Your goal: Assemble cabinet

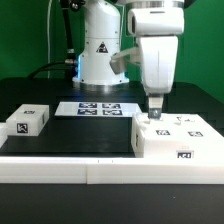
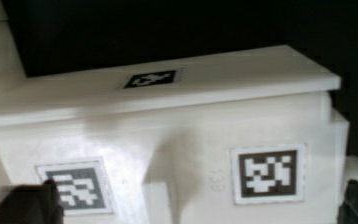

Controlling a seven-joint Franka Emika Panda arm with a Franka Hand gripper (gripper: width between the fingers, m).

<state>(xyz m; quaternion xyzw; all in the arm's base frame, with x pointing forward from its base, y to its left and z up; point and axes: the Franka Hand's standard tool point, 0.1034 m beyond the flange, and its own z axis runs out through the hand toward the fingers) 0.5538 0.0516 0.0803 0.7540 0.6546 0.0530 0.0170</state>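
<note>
- The gripper (image 1: 155,112) hangs straight down over the cabinet (image 1: 178,140), at the end nearer the exterior view's left. Its jaws stand apart and are not clamped on a wall. The wrist view shows two dark fingertips (image 2: 25,205), beside a tagged face.
- The cabinet sits on the black table (image 1: 90,135) at the exterior view's right. It is near the marker board (image 1: 100,108) and well apart from the small white tagged block (image 1: 28,120).
- Risk: the contact is off-centre. If the gripper lifts from this end, I judge the big box would sag or swivel in the fingers.
- Risk: the plastic looks smooth, so a light squeeze could let it slip.
- Risk: a finger landing on a wall's top edge rather than astride it would push the cabinet askew.
</note>
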